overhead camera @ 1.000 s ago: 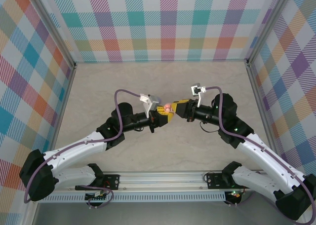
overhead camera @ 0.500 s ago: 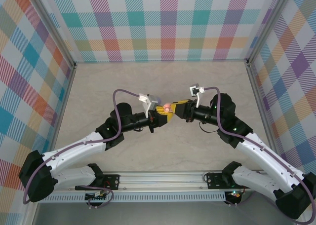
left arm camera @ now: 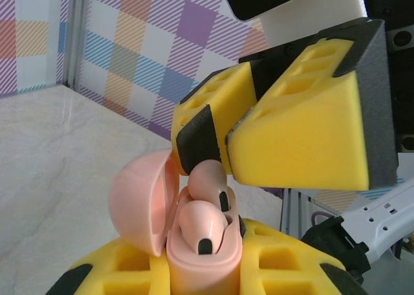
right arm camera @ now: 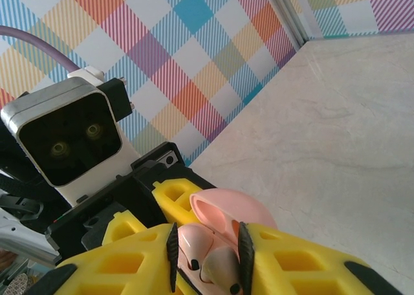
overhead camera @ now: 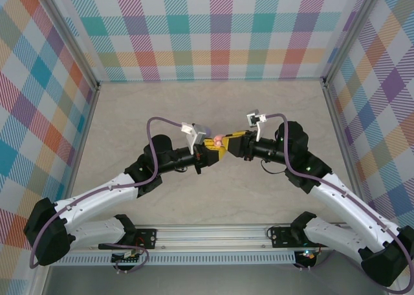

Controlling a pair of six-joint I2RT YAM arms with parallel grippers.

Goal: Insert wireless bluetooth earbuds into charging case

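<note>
1. Change over the last second: in the top view both arms have held station over mid-table [overhead camera: 194, 107]. The right arm has crept only slightly toward the left arm, and the meeting point of the two grippers has barely shifted.
2. Left gripper [overhead camera: 215, 150]: closed on the body of the pink charging case [left arm camera: 200, 269], holding it upright between its yellow fingers. The lid [left arm camera: 136, 201] is hinged open to one side.
3. Right gripper [left arm camera: 225, 146]: opening around the upper end of a pale pink earbud [left arm camera: 208, 178], with the pads apart just above the case mouth.
4. Location of the task items:
   - The released earbud is partly entered in the far well of the case, and its upper part stands proud of the rim.
   - A seated earbud [left arm camera: 197, 227] lies in the near well, touching the released one and sitting lower.
5. Right wrist view: the pink parts sit between the right gripper's own dark pads, with the lid just behind (which bud is which cannot be separated there).
6. Meaning for the task, as a judgement:
   - The small displacement indicates a fine press-in phase, not a transfer.
   - One bud appears done; the second is about half inserted.
   - The remaining work is a short push along the well axis.
7. Risk: a tilted push may jam the bud against the seated earbud or the rim
</note>
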